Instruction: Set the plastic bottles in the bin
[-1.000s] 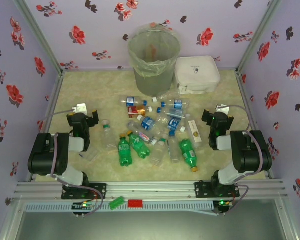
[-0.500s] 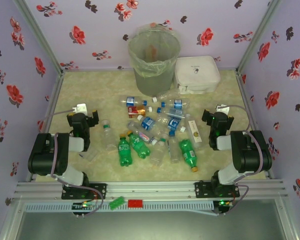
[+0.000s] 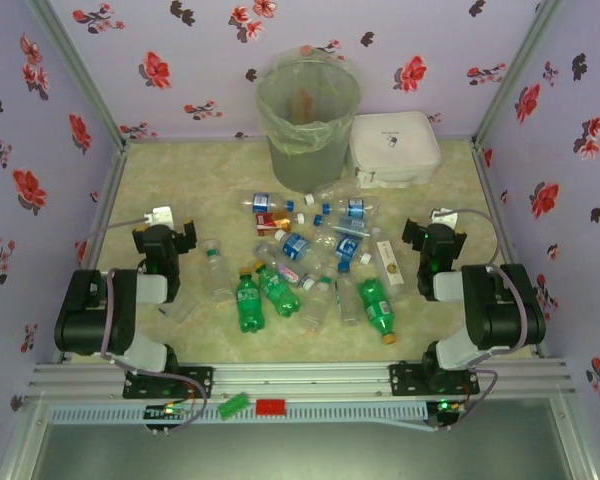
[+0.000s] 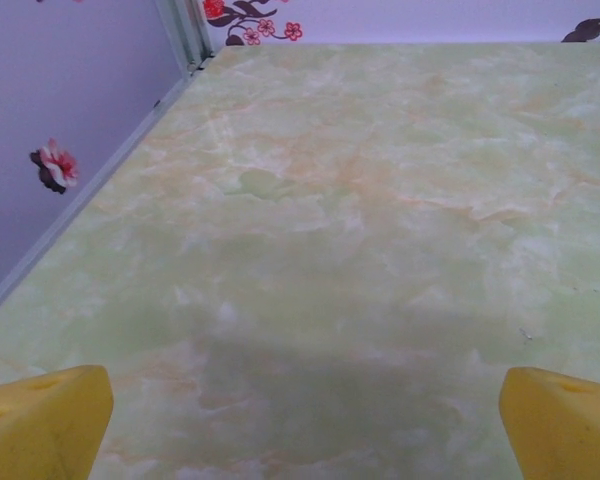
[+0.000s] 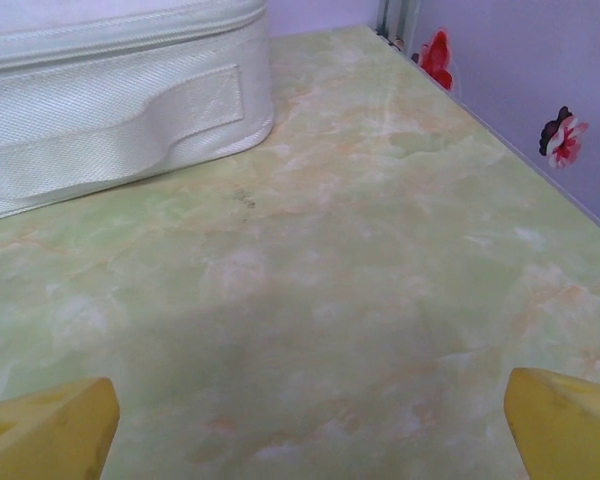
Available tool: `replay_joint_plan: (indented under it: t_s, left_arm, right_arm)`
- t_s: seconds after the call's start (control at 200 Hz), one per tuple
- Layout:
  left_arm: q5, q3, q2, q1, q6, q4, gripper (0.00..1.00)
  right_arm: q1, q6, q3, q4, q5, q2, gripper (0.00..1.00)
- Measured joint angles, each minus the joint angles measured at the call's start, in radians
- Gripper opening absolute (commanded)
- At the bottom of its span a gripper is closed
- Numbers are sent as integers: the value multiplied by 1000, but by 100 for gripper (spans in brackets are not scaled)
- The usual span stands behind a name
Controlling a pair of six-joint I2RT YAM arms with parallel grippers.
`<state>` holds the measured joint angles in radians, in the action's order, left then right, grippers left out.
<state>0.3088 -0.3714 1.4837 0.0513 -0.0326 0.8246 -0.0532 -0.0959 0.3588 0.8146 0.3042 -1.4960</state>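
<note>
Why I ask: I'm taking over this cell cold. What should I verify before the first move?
1. Left gripper fingers apart, nothing between them: ok.
2. Right gripper fingers apart, nothing between them: ok.
3. Bin upright, mouth open, bag folded over its rim: ok.
4. Plastic bottles lying on the table between the two arms, none held: ok.
5. White box beside the bin on its right, not covering its mouth: ok.
6. What already lies inside the bin: cannot tell.
</note>
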Motion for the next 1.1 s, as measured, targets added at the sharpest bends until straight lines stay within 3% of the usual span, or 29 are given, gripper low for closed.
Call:
replay_joint_plan:
  t_s: [0.29,0.445,0.58,0.84,1.1]
  left_arm:
    - [56,-123,-265,32,-84,-216,100]
    - [-19,-221,-354,60,-234,-392,100]
    - [-94,-271,-374,155,-346,-480,100]
    - [-146,-375,-196,428,-437,-566,100]
    - [-161,-546,18,523,-437,-623,99]
  right_arm:
    - [-49,-14,139,-304,2,276,99]
    - [-91,-110,280,-597,-92,348,99]
    - [-130,-199,411,-866,-200,333,100]
    - [-160,-249,614,-1287,-364,150,99]
    - [-209,-246,617,-1535,-399,99,91]
